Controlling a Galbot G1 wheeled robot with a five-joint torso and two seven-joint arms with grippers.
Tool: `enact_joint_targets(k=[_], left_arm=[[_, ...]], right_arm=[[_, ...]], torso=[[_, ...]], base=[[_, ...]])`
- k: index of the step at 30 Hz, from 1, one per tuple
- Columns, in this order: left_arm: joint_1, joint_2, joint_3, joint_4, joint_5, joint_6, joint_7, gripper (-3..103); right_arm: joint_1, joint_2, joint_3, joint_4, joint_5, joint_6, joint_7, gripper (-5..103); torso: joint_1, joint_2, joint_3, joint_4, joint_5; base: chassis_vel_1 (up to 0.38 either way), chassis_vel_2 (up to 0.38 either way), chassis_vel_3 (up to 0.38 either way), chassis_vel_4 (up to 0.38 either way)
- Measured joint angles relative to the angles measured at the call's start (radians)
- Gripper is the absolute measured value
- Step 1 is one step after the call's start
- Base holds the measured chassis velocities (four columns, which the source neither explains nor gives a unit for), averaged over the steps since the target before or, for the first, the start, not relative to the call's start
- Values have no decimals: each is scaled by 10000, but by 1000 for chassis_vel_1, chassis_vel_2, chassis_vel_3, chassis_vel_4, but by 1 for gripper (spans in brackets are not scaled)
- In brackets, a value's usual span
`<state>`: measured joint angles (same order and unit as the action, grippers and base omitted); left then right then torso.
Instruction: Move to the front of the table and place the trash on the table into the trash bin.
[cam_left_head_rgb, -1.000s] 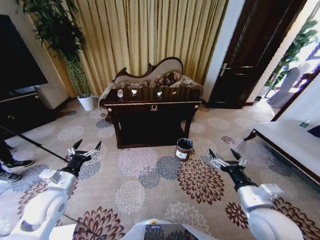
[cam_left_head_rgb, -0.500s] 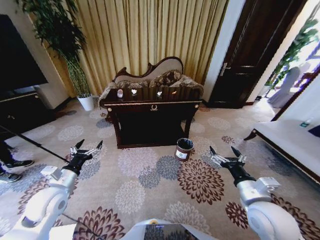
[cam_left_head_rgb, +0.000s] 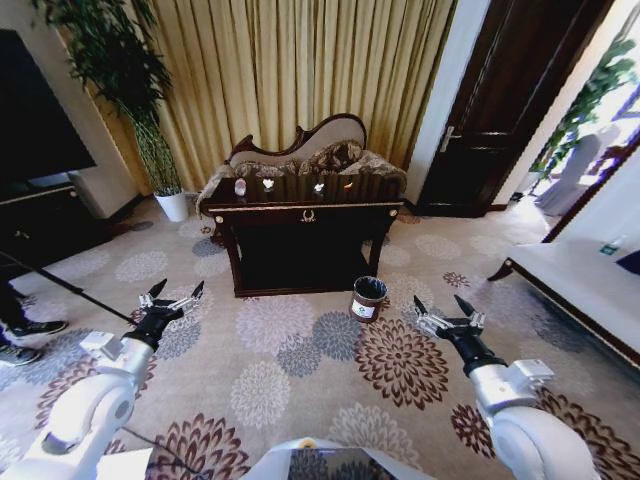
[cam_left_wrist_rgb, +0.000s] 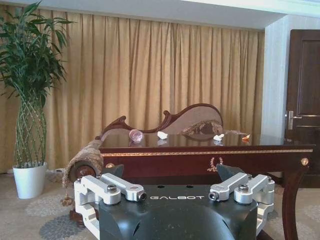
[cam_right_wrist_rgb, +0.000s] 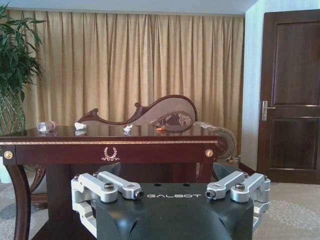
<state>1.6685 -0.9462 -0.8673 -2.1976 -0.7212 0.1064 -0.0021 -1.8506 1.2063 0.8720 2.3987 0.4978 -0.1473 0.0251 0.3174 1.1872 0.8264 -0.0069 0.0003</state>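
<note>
You are well short of the table (cam_left_head_rgb: 305, 212), which stands straight ahead. On its top lie the bottle (cam_left_head_rgb: 240, 186) toward its left end and paper wads (cam_left_head_rgb: 268, 184) along the middle. The trash bin (cam_left_head_rgb: 367, 297) sits by its front right leg, nearer your right gripper (cam_left_head_rgb: 441, 315). Both it and the left gripper (cam_left_head_rgb: 172, 298) are spread wide, empty.

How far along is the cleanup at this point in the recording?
Nothing is binned yet. The bottle, paper wads and orange piece sit on the table. Left gripper and right gripper are open, empty, short of it. The trash bin waits.
</note>
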Motion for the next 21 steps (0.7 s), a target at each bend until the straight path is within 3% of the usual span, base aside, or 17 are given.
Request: enact_joint_targets(k=[21], left_arm=[[43, -113, 48, 221, 189, -177, 201, 100]], right_arm=[[-145, 166, -274, -21, -361, 133, -194, 100]], torso=[[5, -3, 2, -2, 2]], base=[[-196, 201, 190, -187]])
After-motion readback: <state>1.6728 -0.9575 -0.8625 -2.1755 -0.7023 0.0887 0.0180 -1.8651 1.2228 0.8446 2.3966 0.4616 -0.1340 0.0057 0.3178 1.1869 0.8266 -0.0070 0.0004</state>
